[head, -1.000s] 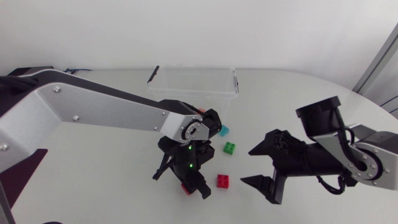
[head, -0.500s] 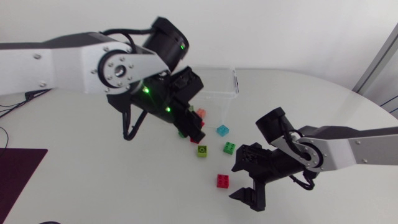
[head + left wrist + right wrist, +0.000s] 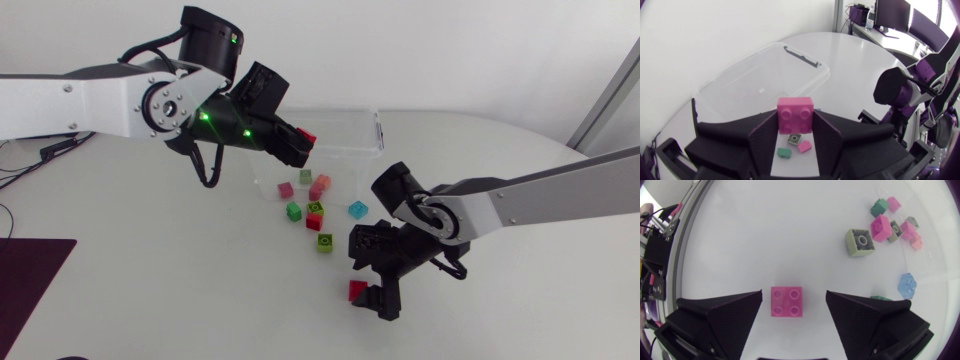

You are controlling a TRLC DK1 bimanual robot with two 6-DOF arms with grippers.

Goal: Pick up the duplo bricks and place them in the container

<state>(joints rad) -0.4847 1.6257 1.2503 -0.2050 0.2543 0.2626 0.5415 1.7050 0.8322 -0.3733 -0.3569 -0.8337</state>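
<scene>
Duplo brick (image 3: 795,115) gripped in L hand (image 3: 795,127), hovering nr container (image 3: 822,67); nxt needing release inside. R hand (image 3: 793,296) open, straddling 2nd brick (image 3: 786,301); needing closing.

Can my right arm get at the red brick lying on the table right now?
Probably yes. The right gripper is open, with the red brick on the table between its fingers. There is a gap on either side and nothing lies against it. The nearest other one, the yellow-green brick, lies well ahead.
</scene>
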